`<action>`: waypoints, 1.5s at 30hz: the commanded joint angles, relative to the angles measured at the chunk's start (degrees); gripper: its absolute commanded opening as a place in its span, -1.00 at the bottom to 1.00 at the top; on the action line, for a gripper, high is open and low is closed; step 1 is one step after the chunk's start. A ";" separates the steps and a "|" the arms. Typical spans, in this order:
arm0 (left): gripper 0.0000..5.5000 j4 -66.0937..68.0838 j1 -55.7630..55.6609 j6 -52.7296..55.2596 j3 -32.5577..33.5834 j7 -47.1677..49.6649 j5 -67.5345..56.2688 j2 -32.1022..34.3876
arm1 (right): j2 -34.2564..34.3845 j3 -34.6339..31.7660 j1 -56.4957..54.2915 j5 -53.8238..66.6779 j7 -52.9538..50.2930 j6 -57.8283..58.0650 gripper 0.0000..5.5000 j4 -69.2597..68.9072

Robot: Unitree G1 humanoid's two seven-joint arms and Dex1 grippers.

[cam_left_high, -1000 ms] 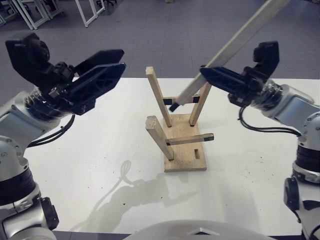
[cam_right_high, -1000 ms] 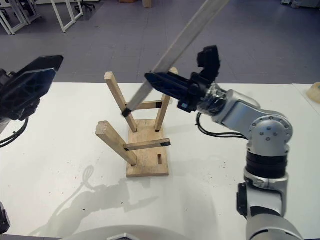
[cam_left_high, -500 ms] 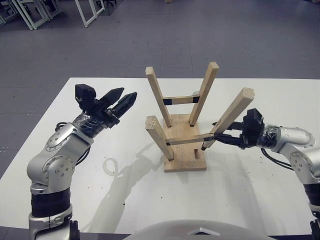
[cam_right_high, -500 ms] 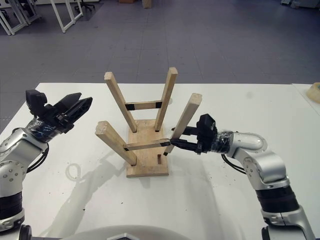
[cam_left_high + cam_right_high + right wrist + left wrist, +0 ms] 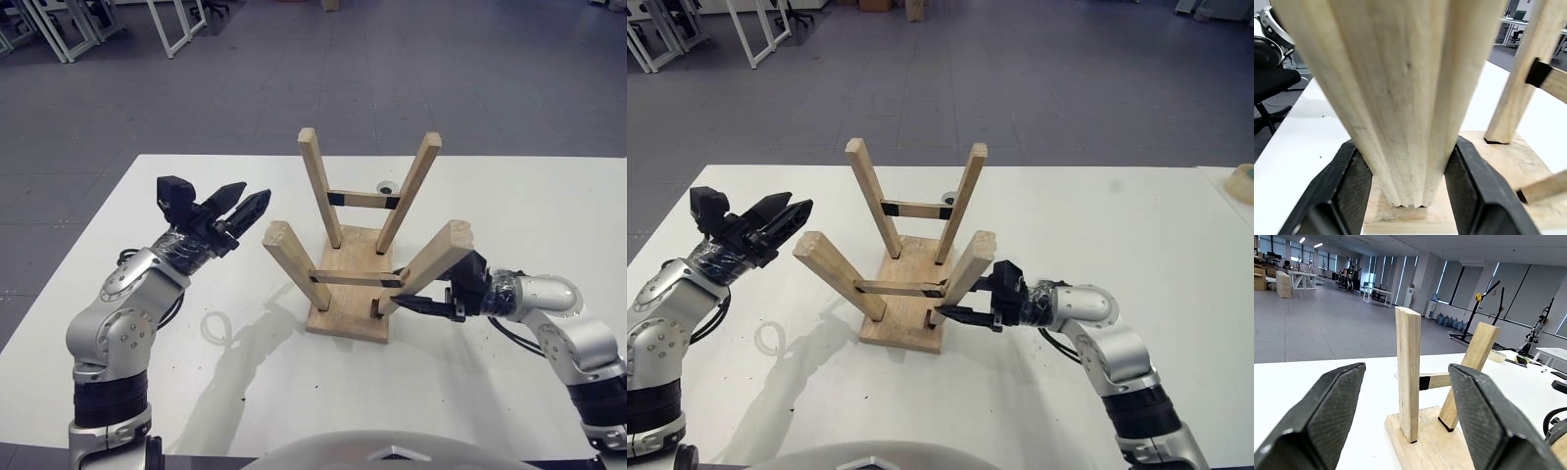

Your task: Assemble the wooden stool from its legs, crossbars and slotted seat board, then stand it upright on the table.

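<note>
The right gripper (image 5: 411, 303) clamps the rigid, probably light leg (image 5: 431, 259) low by the seat board (image 5: 343, 323), a steady hold; the left gripper (image 5: 247, 200) hovers wide open

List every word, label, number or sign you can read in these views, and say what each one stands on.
None: there is no text to read.
The seat board, the standing legs, the crossbars, the leg held in the right tool and the table bear no print.
The left tool carries no lettering either.
</note>
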 commanded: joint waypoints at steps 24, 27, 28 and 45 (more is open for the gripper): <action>0.14 -0.08 1.62 0.41 0.89 -0.33 1.88 -1.14 | -4.76 -4.55 6.20 -1.53 -8.05 6.54 -0.27 -11.24; 0.14 -0.48 2.30 0.33 0.98 -0.18 1.90 -1.54 | -5.17 -3.64 6.92 -3.51 -7.60 6.14 -0.27 -9.88; 0.14 -0.59 2.41 0.36 0.98 -0.14 1.89 -1.61 | -5.46 -3.20 6.92 -4.09 -7.15 5.92 -0.27 -9.55; 0.14 -1.80 2.65 0.86 1.93 1.15 1.79 -1.63 | -7.55 4.71 4.53 -11.03 -5.35 8.32 -0.27 -4.85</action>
